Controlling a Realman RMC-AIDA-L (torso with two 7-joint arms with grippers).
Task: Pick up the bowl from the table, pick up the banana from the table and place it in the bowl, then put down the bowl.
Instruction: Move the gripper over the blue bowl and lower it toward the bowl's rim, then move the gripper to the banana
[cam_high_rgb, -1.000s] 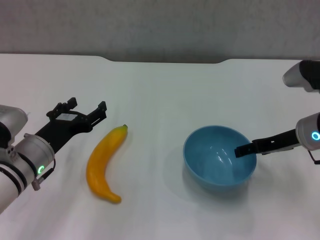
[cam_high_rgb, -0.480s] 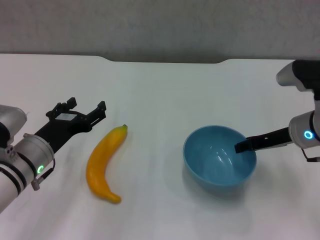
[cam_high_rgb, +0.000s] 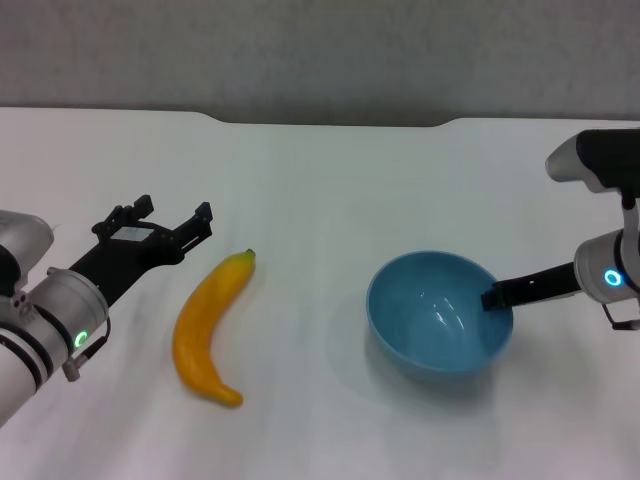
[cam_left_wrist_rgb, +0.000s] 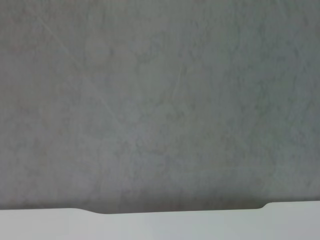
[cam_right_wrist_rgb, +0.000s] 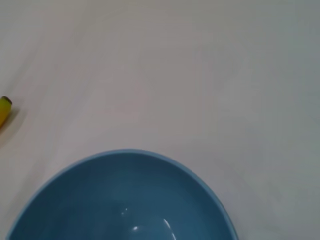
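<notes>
The bowl (cam_high_rgb: 439, 314) is seen standing upright on the white desk (cam_high_rgb: 320, 180), toward the robot's right, its glossy light-blue inside plain and empty. In the right wrist view the bowl (cam_right_wrist_rgb: 120, 197) is shown from close above its rim, with bare desk (cam_right_wrist_rgb: 165, 65) beyond it. The right end effector (cam_high_rgb: 492, 297) is placed at the bowl's right rim, one dark finger reaching over the edge; whether the rim is clamped or merely approached cannot be told.

The banana (cam_high_rgb: 208, 328) is laid flat on the desk to the left of the bowl, well apart from it, with its dark-green stem tip pointed away from the robot. Only that tip (cam_right_wrist_rgb: 4, 111) is caught at the edge of the right wrist view.

The left end effector (cam_high_rgb: 170, 222) is held just left of the banana, not touching it, its black fingers spread apart and nothing held between them. No brand, label or writing can be read on any item.
</notes>
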